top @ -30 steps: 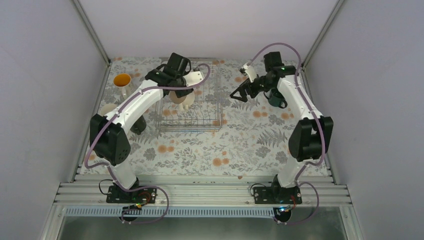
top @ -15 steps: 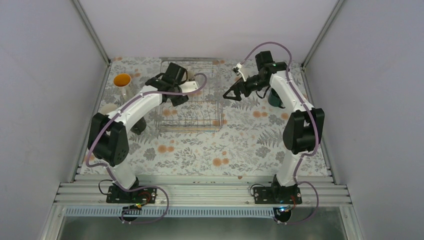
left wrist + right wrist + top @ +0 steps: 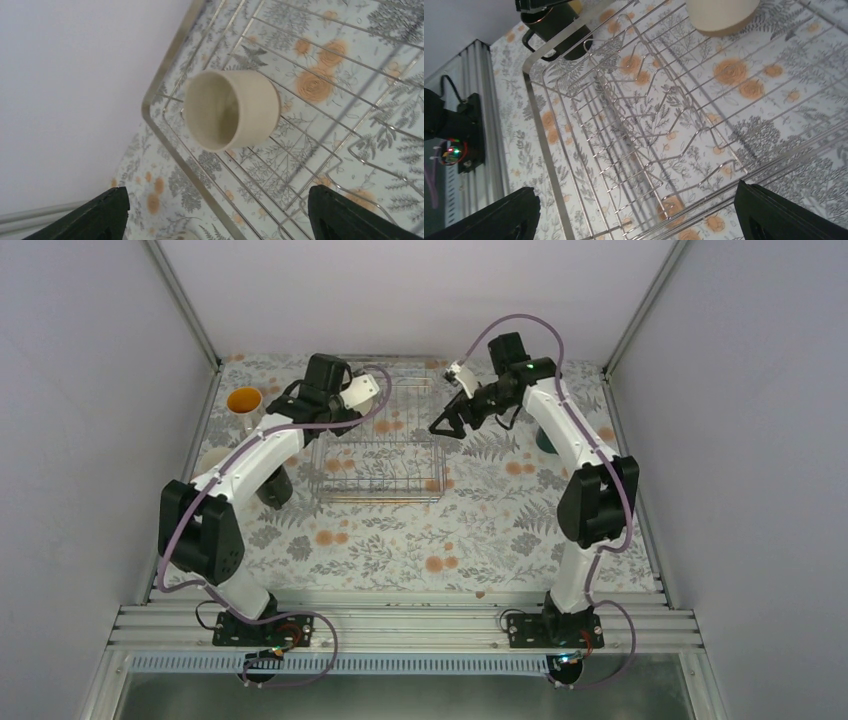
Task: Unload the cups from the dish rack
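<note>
Before me a floral cloth (image 3: 400,540) of orange blossoms and grey ferns covers the table, plain pale walls (image 3: 90,390) enclose it, and ribbed aluminium rails (image 3: 400,625) line my near edge.

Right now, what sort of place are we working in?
Likely a lab test booth, not a kitchen: plain pale walls enclose a floral tablecloth, an aluminium mounting rail lines the near edge, and a wire dish rack sits on the cloth.

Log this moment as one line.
left gripper open over cream cup | cup in dish rack | right gripper open, empty, over rack
</note>
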You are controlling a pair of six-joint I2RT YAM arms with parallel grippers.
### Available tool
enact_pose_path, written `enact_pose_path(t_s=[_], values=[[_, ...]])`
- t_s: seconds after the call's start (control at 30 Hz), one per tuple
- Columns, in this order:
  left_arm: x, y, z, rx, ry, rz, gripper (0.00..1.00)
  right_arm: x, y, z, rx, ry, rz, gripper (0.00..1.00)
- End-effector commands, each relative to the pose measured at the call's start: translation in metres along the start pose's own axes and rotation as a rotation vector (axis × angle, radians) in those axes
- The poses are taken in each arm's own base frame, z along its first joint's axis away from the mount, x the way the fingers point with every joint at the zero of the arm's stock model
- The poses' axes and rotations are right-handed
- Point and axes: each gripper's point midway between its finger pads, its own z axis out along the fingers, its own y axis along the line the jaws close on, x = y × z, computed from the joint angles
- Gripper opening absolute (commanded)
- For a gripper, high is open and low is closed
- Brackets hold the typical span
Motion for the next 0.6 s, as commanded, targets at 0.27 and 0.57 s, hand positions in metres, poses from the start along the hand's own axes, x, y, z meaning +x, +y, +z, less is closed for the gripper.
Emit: enact_pose_path(t_s=[0.27,0.57], values=[[-0.007,0.000,0.056,0.120,0.045,0.110,1.00,-0.016,-0.019,0.024,0.095,0.056,-0.039,1.00],[-0.002,-0.018,0.103,0.436,0.071,0.083,0.98,0.006,-0.008,0.008,0.168,0.049,-0.078,1.00]])
